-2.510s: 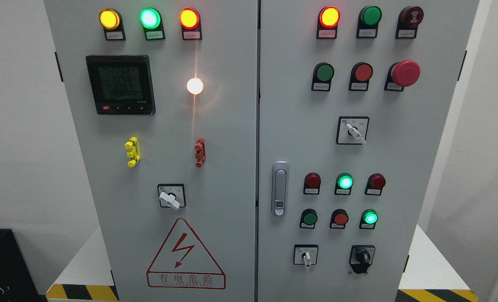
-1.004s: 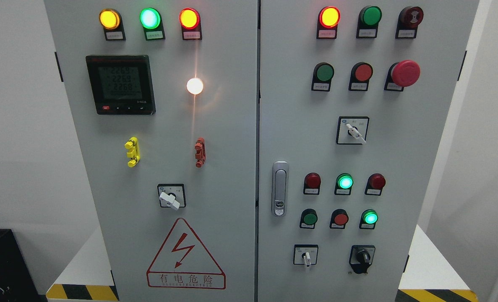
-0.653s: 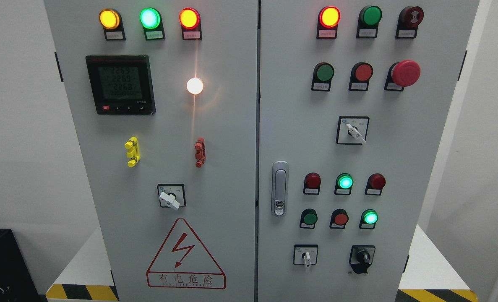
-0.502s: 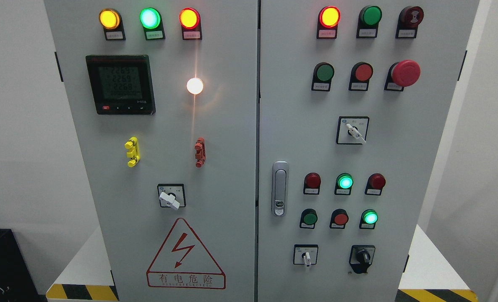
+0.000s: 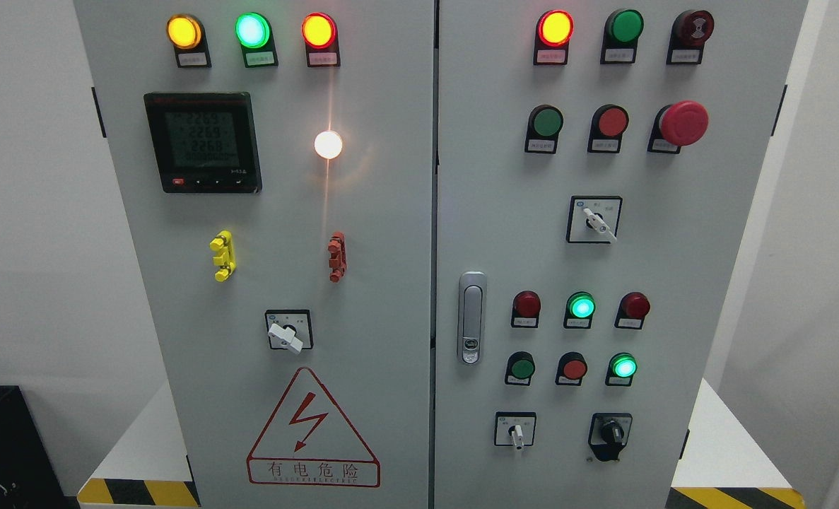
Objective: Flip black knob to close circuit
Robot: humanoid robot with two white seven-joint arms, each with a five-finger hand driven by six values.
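Note:
A small black rotary knob (image 5: 611, 430) sits on a black plate at the lower right of the grey cabinet's right door (image 5: 490, 177). Its ridge stands roughly upright. To its left is a white-handled selector switch (image 5: 516, 433). Neither of my hands nor either arm shows anywhere in the head view.
Lit lamps line the top of both doors. A red mushroom stop button (image 5: 683, 122) juts out at upper right. A door handle (image 5: 471, 317) sits mid-cabinet. Two more white selectors (image 5: 598, 223) (image 5: 286, 335), a meter (image 5: 203, 142) and hazard-striped base corners (image 5: 138, 493) are visible.
Only the meter's digits flicker; nothing else has moved and no arm has come into view.

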